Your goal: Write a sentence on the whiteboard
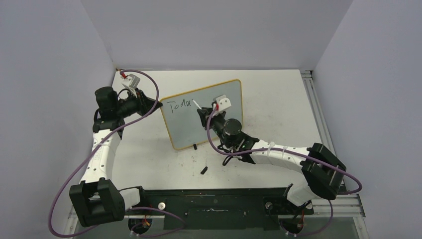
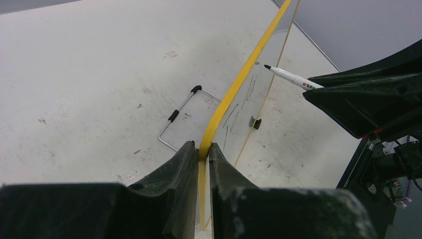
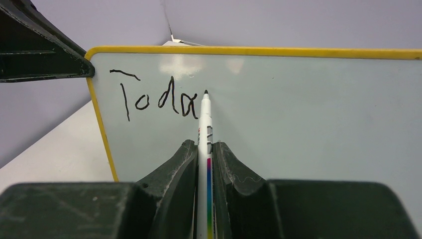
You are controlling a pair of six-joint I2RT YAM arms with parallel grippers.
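The whiteboard with its yellow frame stands tilted in mid table; it also shows in the right wrist view and edge-on in the left wrist view. My left gripper is shut on its upper left corner. My right gripper is shut on a white marker pen whose black tip is at the board face. The sentence reads "Toda" in black at the board's top left, also seen from above. The pen tip sits just right of the last letter.
A small black cap lies on the table in front of the board. The board's wire stand shows behind it. A black foot sits at the board's lower edge. Purple walls enclose the table.
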